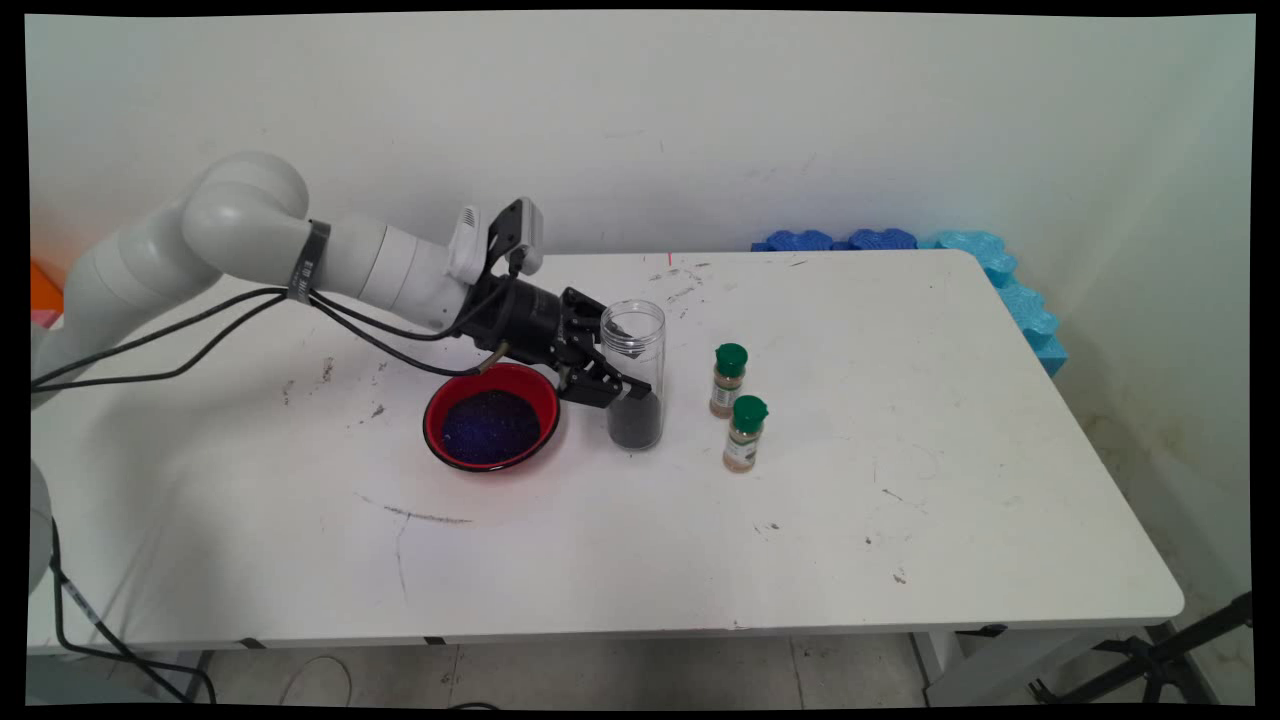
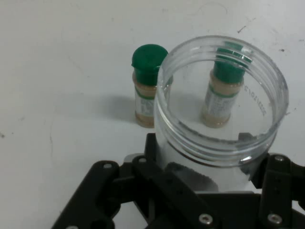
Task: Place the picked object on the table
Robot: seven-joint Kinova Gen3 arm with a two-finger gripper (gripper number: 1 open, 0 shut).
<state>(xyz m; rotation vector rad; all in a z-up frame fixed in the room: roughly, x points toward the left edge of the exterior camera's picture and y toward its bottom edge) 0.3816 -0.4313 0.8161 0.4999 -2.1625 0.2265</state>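
My gripper (image 1: 628, 386) is shut on a tall clear plastic jar (image 1: 634, 338) that stands upright on the white table, open at the top, with a dark granular fill in its lower part. In the hand view the jar (image 2: 221, 143) sits between the black fingers (image 2: 157, 162), its open mouth facing the camera. A red bowl (image 1: 533, 388) holding dark grains lies just left of the jar, under the wrist. Right of the jar stand two small spice bottles with green caps, one farther (image 1: 729, 380) and one nearer (image 1: 745, 433); in the hand view one shows beside the jar (image 2: 147, 86).
Blue foam pieces (image 1: 1000, 275) lie along the table's far right corner and right edge. Black cables (image 1: 200, 345) hang from the arm over the left part of the table. Scuff marks dot the white table (image 1: 900, 480).
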